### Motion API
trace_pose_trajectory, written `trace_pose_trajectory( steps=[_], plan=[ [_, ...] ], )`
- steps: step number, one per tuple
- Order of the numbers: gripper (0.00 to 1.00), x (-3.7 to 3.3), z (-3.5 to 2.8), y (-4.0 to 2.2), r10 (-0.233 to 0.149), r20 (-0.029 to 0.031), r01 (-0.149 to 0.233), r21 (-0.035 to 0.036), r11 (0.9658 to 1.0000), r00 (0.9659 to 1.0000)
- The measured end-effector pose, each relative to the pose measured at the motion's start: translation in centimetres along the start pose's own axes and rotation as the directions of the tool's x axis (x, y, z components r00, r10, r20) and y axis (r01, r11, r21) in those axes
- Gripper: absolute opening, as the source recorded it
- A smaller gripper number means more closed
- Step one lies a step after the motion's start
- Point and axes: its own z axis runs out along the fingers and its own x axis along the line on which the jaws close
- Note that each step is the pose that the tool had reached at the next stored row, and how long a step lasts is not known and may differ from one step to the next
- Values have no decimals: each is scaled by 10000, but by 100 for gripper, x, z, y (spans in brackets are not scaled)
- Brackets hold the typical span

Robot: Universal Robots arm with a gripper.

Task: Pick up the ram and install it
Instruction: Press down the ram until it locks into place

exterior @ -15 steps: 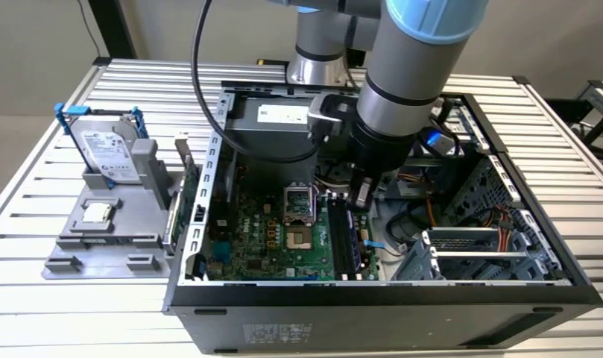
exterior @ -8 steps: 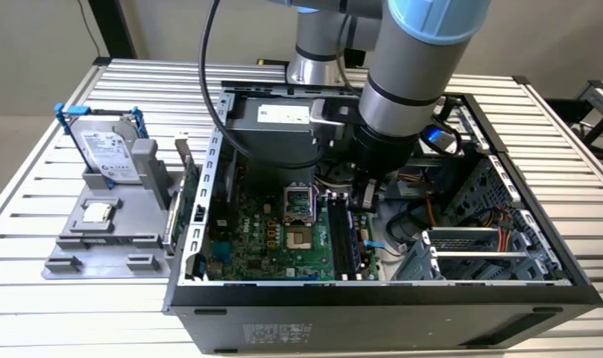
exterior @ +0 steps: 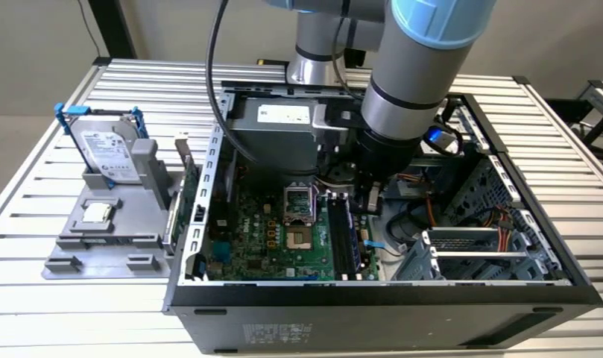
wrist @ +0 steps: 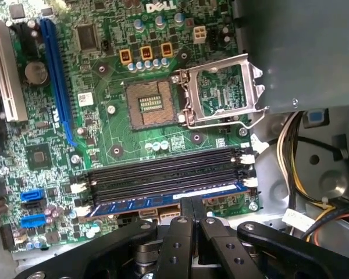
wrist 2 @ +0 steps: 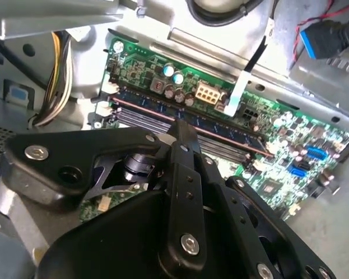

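An open desktop computer case (exterior: 381, 298) lies on its side on a slatted metal desk (exterior: 540, 134), with the green motherboard (exterior: 271, 239) facing up. A silver and blue robot arm (exterior: 420, 67) reaches down into the case from above.

The ram (wrist: 168, 201) is a long, thin blue stick with a row of small dark chips. In the first wrist view it sits in the outermost of 4 parallel memory slots (wrist: 163, 177), the one closest to the hand; the 3 black slots beyond it look empty. Whether it is fully clicked home cannot be told. Its long axis runs along the slots, crossways to the 2 fingers.

The hand (wrist: 192, 203) hangs directly over the stick, about halfway along its length. Its 2 black fingers (wrist: 184, 232) are pressed together, with their tips at or touching the stick's upper edge. They do not seem to be pinching it.

Beyond the slots is the processor socket (wrist: 151, 104), its metal retention frame (wrist: 221, 93) swung open. In the exterior view, a grey fixture (exterior: 112, 224) on the desk at the exterior view's left holds a silver hard drive (exterior: 107, 153) in a blue-handled frame.
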Motion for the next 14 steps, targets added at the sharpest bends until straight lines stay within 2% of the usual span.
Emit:
trace_pose_trajectory(
  steps=[4, 8, 14],
  plan=[
    [0, 23, 26, -17, -228, -4, 228, -6, 9997, 9997],
    [0, 36, 44, -20, -658, -14, 658, -16, 9978, 9978],
    [0, 133, 45, -29, -833, -18, 832, -18, 9965, 9965]
  ],
)
